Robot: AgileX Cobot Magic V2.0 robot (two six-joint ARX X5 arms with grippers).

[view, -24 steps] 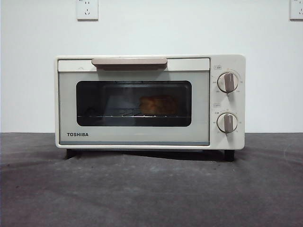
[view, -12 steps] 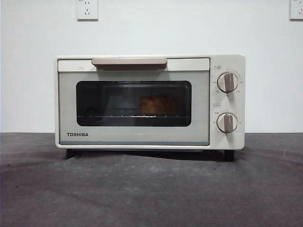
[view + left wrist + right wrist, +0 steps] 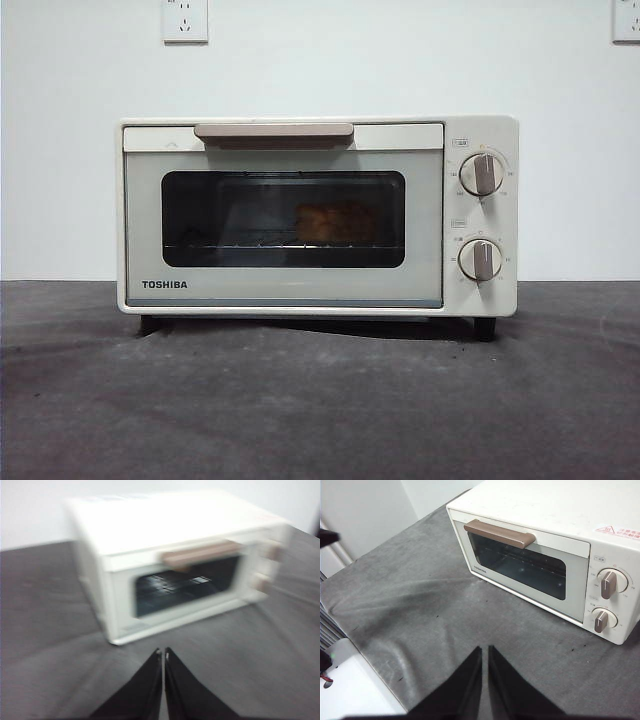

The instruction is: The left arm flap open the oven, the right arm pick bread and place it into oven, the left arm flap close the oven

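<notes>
The cream-white oven (image 3: 280, 290) stands on the dark table with its door shut; its beige bar handle (image 3: 273, 130) is along the top of the door. The golden bread (image 3: 334, 222) sits inside on the wire rack, seen through the dark window. The oven also shows in the left wrist view (image 3: 150, 540), blurred, and in the right wrist view (image 3: 580, 525). My left gripper (image 3: 163, 652) is shut and empty, back from the oven's front. My right gripper (image 3: 485, 650) is shut and empty, above the table in front of the oven. Neither arm shows in the front view.
Two beige knobs (image 3: 481, 173) are on the oven's right panel. The grey cloth-covered table (image 3: 320, 400) spreads in front. A white wall with sockets (image 3: 184, 20) is behind. The table's edge and a white surface (image 3: 350, 690) show in the right wrist view.
</notes>
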